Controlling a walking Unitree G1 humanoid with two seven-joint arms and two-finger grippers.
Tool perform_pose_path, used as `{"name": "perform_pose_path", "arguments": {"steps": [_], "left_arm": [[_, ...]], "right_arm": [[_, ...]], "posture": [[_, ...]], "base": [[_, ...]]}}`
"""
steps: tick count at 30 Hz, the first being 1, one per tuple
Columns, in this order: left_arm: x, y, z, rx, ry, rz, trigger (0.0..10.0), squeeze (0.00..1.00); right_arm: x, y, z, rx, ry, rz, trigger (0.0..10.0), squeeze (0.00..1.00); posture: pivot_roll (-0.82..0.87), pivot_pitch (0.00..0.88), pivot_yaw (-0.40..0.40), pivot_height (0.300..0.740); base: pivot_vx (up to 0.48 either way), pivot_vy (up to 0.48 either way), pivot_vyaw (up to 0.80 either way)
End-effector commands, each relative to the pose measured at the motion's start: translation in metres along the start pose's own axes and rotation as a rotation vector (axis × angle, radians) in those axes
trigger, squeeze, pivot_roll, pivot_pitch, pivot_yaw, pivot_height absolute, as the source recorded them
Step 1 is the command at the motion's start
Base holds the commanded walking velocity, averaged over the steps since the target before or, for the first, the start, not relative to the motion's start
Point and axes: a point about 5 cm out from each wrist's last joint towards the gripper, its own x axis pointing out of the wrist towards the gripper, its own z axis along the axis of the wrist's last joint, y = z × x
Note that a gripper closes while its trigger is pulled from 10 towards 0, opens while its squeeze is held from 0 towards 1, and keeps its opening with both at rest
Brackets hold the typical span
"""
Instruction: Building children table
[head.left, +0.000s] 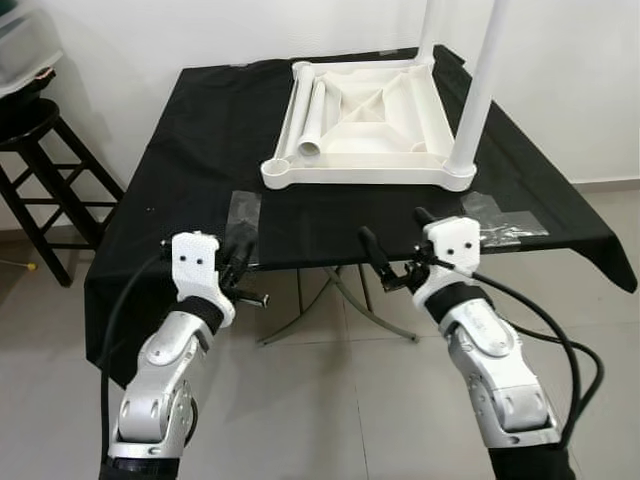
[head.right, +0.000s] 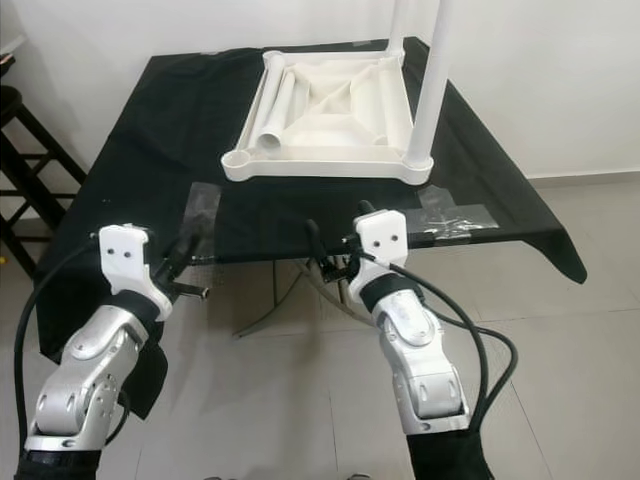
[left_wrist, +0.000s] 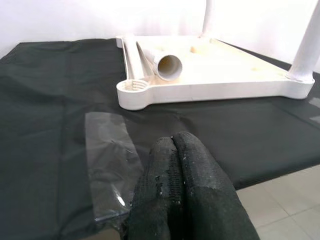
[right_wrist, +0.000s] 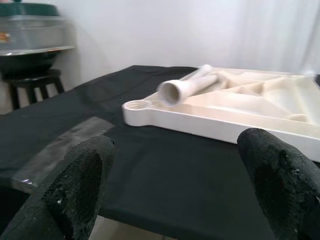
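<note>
A white plastic children's table top (head.left: 400, 172) lies upside down on a black-clothed table (head.left: 200, 150). Two white legs stand upright in its right corners, one near (head.left: 480, 90) and one far (head.left: 430, 30). Loose leg tubes (head.left: 318, 115) lie inside the top along its left side. The near-left corner socket (left_wrist: 134, 86) has no leg in it. My left gripper (head.left: 238, 258) hovers at the cloth's front edge, shut on nothing. To the right, my right gripper (head.left: 397, 238) is held open at that edge, its fingers (right_wrist: 80, 185) spread wide with nothing between them.
Strips of clear tape are stuck on the cloth near the front, left (head.left: 243, 212) and right (head.left: 500, 222). A black stool (head.left: 40, 170) carrying a plastic box (head.left: 25, 50) stands at the left by the wall. Folding table legs (head.left: 340, 295) cross under the cloth over tiled floor.
</note>
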Motion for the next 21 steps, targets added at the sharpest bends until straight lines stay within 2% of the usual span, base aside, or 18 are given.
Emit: {"name": "perform_pose_path", "arguments": {"steps": [1, 4, 8, 21], "left_arm": [[0.001, 0.000, 0.001, -0.003, -0.008, -0.021, 10.0, 0.00], [0.003, 0.000, 0.005, -0.009, -0.024, -0.024, 10.0, 0.00], [0.006, 0.000, 0.009, -0.007, -0.039, -0.026, 10.0, 0.00], [0.008, 0.001, 0.019, 0.002, -0.079, -0.052, 10.0, 0.00]], "right_arm": [[0.003, 0.002, 0.000, -0.001, 0.006, 0.001, 10.0, 0.00], [0.004, 0.003, 0.001, -0.003, 0.007, 0.003, 10.0, 0.00], [0.005, 0.006, 0.002, -0.010, 0.001, 0.027, 10.0, 0.00], [0.010, 0.009, 0.010, 0.004, -0.034, 0.057, 10.0, 0.00]], "posture": [[-0.02, 0.113, 0.034, 0.740], [-0.01, 0.107, 0.036, 0.740], [-0.01, 0.107, 0.036, 0.740], [0.00, 0.110, 0.016, 0.740]], "base": [[0.285, 0.000, 0.00], [0.321, 0.000, 0.00], [0.371, 0.000, -0.80], [0.370, 0.000, 0.00]]}}
